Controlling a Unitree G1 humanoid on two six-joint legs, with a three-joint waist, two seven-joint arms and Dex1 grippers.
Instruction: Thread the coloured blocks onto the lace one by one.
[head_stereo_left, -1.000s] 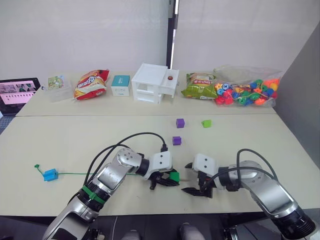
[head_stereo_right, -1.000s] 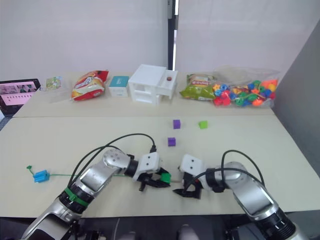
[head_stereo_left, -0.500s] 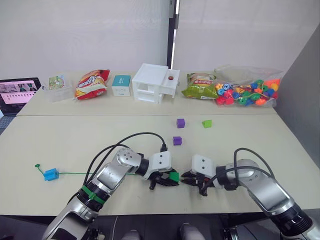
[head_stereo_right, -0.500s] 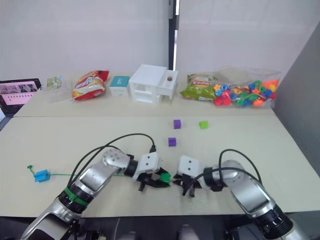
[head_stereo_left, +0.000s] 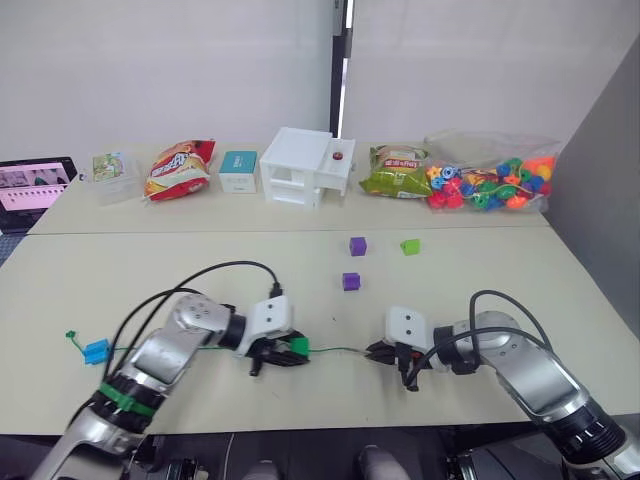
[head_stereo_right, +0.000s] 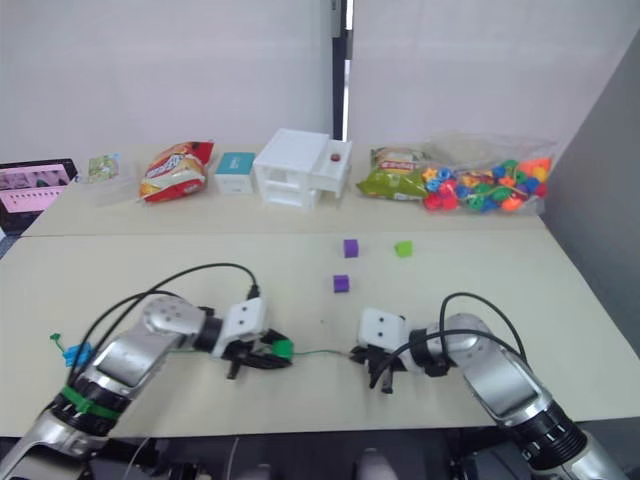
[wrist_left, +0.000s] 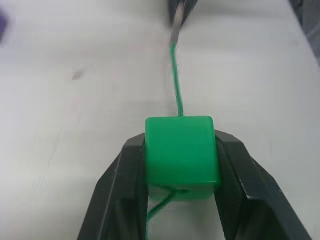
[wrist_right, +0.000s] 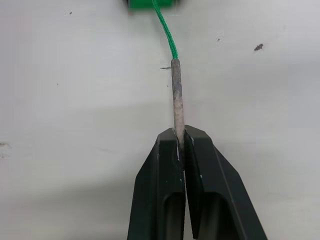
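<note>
My left gripper (head_stereo_left: 283, 352) is shut on a dark green block (wrist_left: 181, 155), low over the near table. The green lace (head_stereo_left: 335, 350) passes through that block and runs on to my right gripper (wrist_right: 180, 135), which is shut on the lace's stiff pale tip (wrist_right: 175, 95). Behind the green block the lace trails left to a blue block (head_stereo_left: 96, 351) near its knotted end. Two purple blocks (head_stereo_left: 357, 245) (head_stereo_left: 350, 281) and a light green block (head_stereo_left: 410, 246) lie loose on the table's far middle.
Along the back table stand a tablet (head_stereo_left: 28, 182), a small clear box (head_stereo_left: 111, 168), a red snack bag (head_stereo_left: 180, 168), a teal box (head_stereo_left: 239, 170), a white drawer unit (head_stereo_left: 308, 166), a green snack bag (head_stereo_left: 396, 170) and a clear bag of beads (head_stereo_left: 490, 185).
My right gripper has shut on the lace's tip. My left gripper has carried the dark green block to the left along the lace, baring a stretch of cord between the grippers.
</note>
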